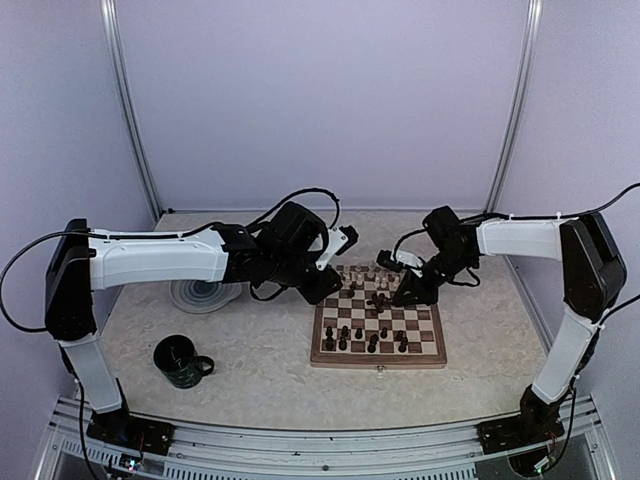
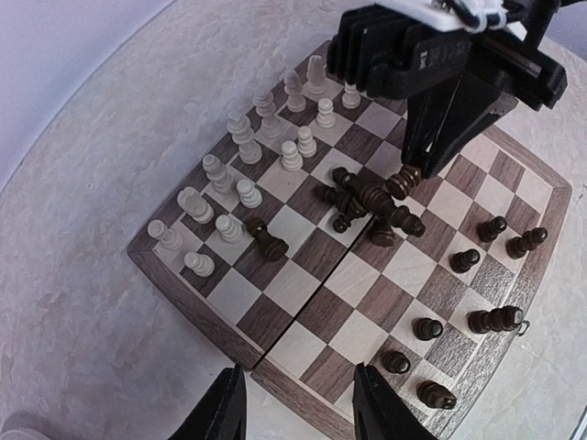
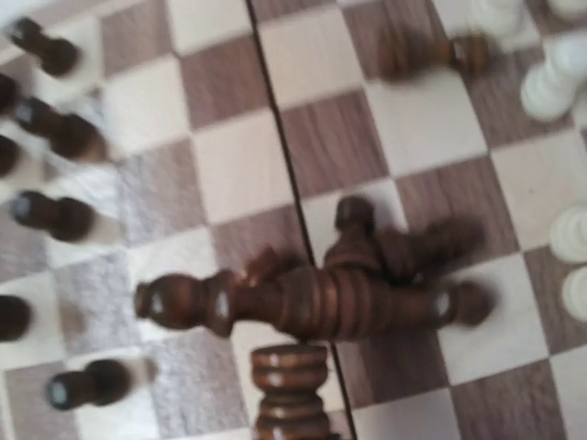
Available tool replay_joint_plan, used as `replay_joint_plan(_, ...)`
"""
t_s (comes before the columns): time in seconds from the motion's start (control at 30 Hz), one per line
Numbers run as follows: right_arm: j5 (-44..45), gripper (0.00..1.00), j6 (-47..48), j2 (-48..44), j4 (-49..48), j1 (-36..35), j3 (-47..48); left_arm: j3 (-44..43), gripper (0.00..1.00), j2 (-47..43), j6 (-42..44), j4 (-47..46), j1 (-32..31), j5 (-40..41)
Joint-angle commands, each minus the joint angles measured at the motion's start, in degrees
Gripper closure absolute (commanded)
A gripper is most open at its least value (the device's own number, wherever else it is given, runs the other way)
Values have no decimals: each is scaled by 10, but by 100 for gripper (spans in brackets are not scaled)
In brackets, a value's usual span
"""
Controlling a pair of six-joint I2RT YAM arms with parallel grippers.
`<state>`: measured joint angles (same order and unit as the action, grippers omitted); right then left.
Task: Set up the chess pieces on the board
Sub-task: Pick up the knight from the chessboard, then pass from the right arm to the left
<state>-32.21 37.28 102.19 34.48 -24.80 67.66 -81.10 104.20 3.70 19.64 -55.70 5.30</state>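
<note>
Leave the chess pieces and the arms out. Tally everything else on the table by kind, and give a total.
Chessboard: 1
Dark mug: 1
Round grey plate: 1
Total: 3

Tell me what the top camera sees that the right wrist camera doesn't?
Only the top camera shows the whole board, the left arm, the right arm, the dark mug and the grey plate. Only the right wrist camera shows, close up but blurry, the turned rings on the dark piece lying flat. Both show the heap of fallen dark pieces mid-board, the standing dark pieces and the cream pieces.
</note>
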Motion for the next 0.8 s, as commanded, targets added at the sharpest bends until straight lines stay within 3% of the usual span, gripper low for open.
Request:
replay_joint_plan(0.0, -30, 91, 14, -35, 11, -6, -9, -22, 59, 17, -13, -6, -4, -33)
replay_joint_plan(0.37, -47, 92, 16, -47, 14, -6, 0, -15, 60, 37, -81, -83, -13, -116)
replay_joint_plan(0.77, -102, 91, 35, -134, 37, -20, -13, 69, 60, 57, -335, -358, 51, -364)
